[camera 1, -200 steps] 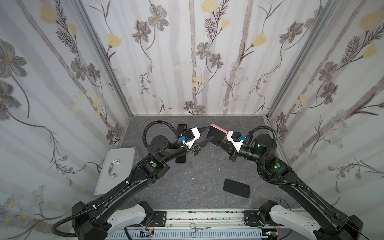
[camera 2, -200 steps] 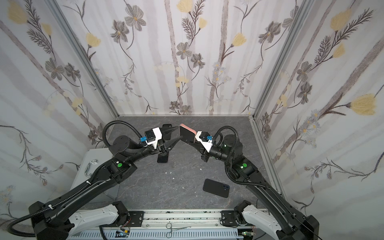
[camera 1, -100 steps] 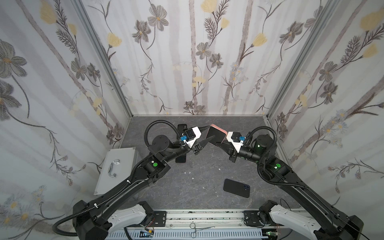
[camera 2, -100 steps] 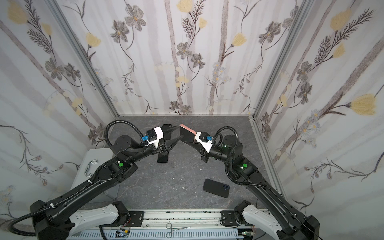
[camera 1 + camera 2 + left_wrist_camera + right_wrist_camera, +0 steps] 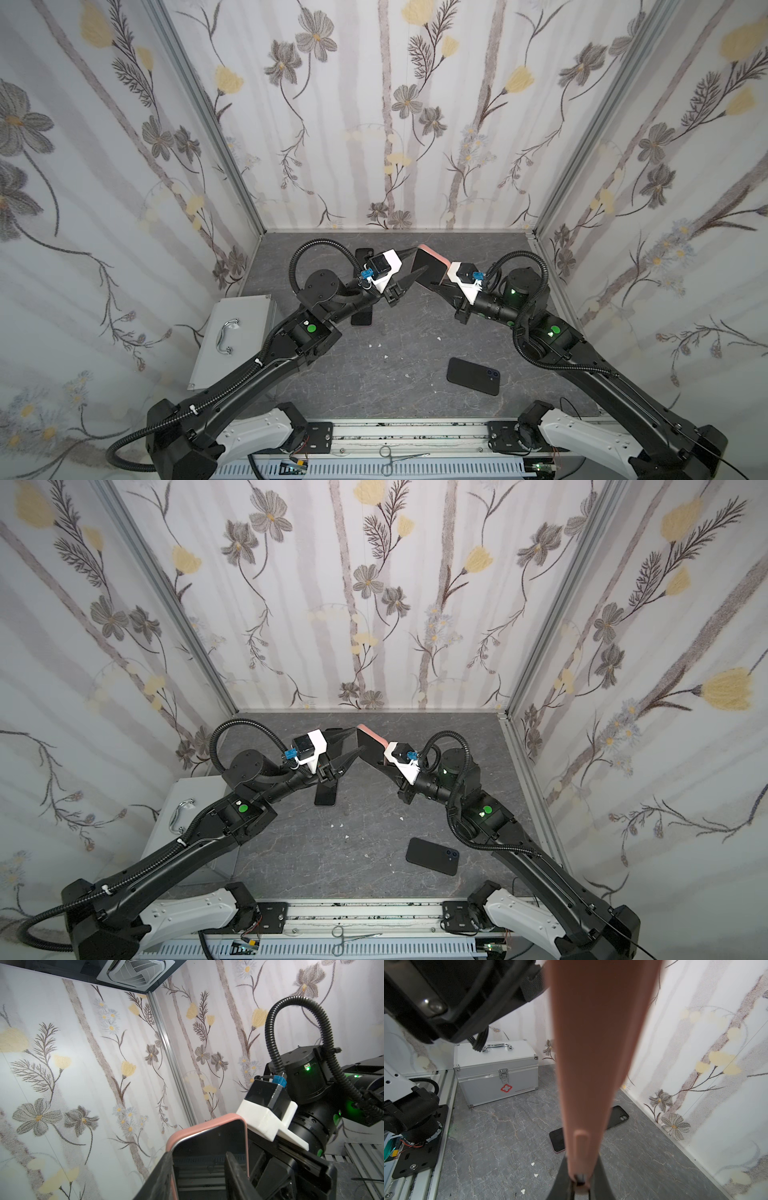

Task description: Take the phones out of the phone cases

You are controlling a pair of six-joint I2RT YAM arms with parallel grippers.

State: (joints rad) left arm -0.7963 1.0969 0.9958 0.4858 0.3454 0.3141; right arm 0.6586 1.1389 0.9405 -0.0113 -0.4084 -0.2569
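1. The right gripper is pinching tight on one end of the pink phone case. It is holding the case up off the grey table at the far middle of the scene.
2. The phone is sitting inside that case with its dark screen turned toward the left, and the pink rim is wrapping its edges.
3. The left gripper is reaching in from the left with its jaws standing partly apart. One of its fingers is lying against the outer edge of the case, and the other is crossing in front of the screen. I cannot tell whether they are actually pressing on anything.
4. In both top views the two grippers are meeting tip to tip above the far half of the table, with the cased phone between them.
5. A black handset is lying flat, lenses up, on the near right of the table, well apart from both grippers.
6. A second dark phone is lying flat under the left arm, and a black cover is lying farther back, beside the left wrist.
7. A silver first-aid box is standing at the left edge of the table.
8. A pair of forceps is resting on the near rail.
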